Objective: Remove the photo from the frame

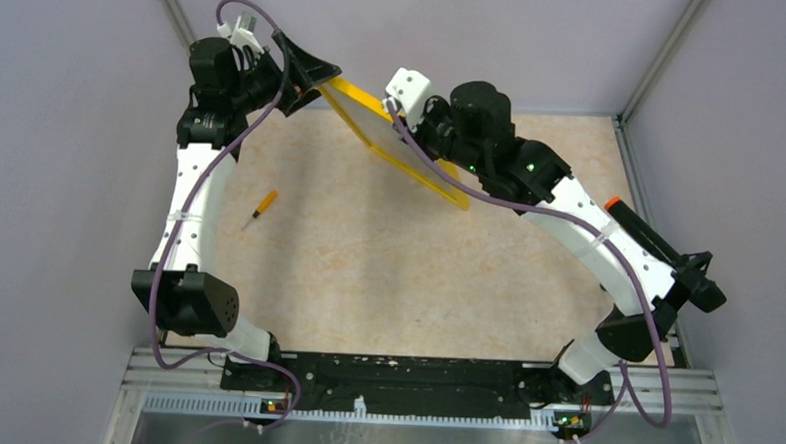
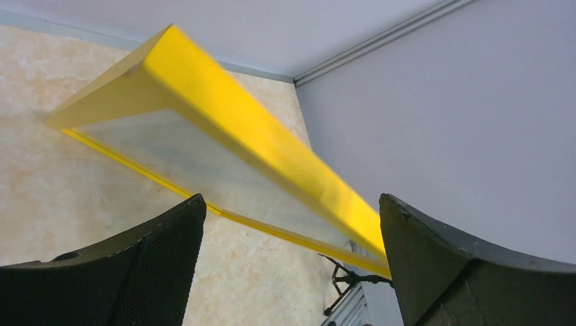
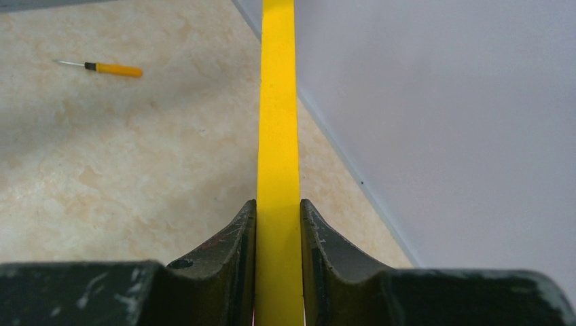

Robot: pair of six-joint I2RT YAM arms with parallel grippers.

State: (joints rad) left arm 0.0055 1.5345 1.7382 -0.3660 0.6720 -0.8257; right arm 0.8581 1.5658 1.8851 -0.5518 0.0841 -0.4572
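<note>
- Yellow border and all, the frame (image 1: pixel 359 97) is held up off the desk (image 1: pixel 367 271), tilted on edge in the upper middle of the top view; nothing has come out of it yet
- Pale and blurred, the sheet filling the opening in the left wrist view is, I judge, the photo (image 2: pixel 204 163); its print cannot be made out, and the back panel is not in view
- So the task looks to be at an early stage: the frame is lifted and steadied; opening the back and drawing the photo out are left to do
- Right hand (image 3: pixel 278 224) is clamped on the frame's yellow edge, one finger pressed to each side; the edge runs straight up the centre of that view
- Left hand (image 2: pixel 292 204) has its fingers (image 2: pixel 136 265) spread wide apart, gripping nothing; the frame crosses the upper part of its view, just beyond the fingertips, apparently not touching them
- An orange-handled screwdriver (image 1: pixel 262 206) lies on the desk, left of centre in the top view, well apart from both hands
</note>
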